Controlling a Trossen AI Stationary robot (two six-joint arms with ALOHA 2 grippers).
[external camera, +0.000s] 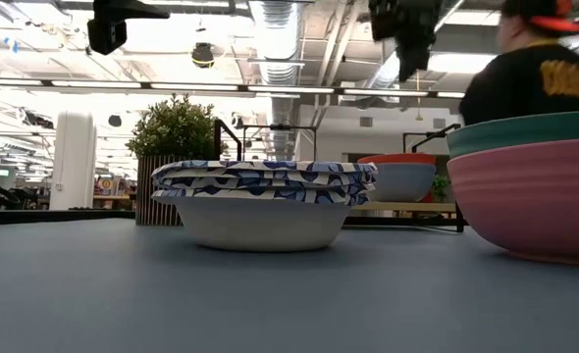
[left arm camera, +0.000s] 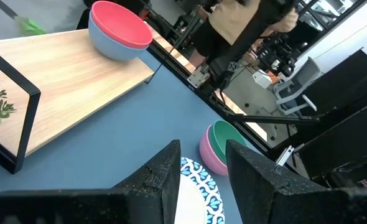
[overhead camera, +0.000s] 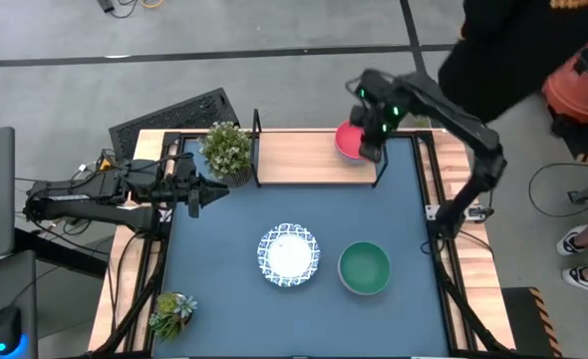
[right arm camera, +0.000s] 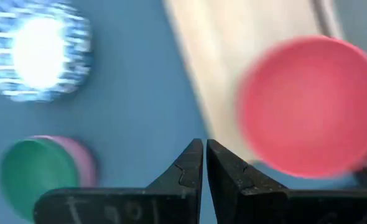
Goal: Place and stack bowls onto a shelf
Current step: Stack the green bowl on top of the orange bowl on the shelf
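A grey-blue bowl with a red one nested in it stands on its base at the right end of the light wood shelf [overhead camera: 304,158]. Three white bowls with blue patterned rims [overhead camera: 289,254] sit stacked on the blue tabletop. To their right, a green bowl nests in a pink one [overhead camera: 364,267]. My right gripper [overhead camera: 371,152] is shut and empty, up in the air beside the red bowl [right arm camera: 305,106], as the low view [external camera: 407,44] also shows. My left gripper [left arm camera: 202,171] is open and empty at the table's left [overhead camera: 214,189].
A potted plant [overhead camera: 226,150] stands at the shelf's left end and a smaller one [overhead camera: 171,314] at the near left corner. A person [overhead camera: 513,50] stands beyond the table's far right corner. The shelf's black end posts [overhead camera: 257,150] rise at each end.
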